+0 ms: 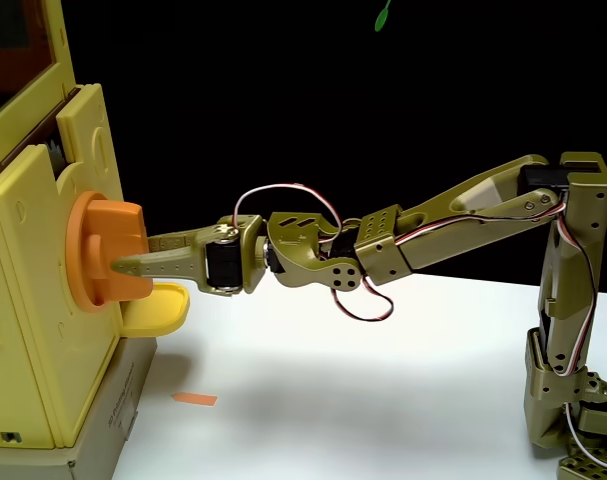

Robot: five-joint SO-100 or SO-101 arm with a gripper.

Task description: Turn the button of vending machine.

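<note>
Where the end effector (133, 255) grips it: button (108, 240), orange disc, blocky handle.

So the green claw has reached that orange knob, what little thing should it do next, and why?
Probably roll the wrist to twist the button. The gripper already has its fingers around the knob's blocky handle on the vending machine, though how firmly it grips is hard to tell, so turning seems to be what's left.
</note>
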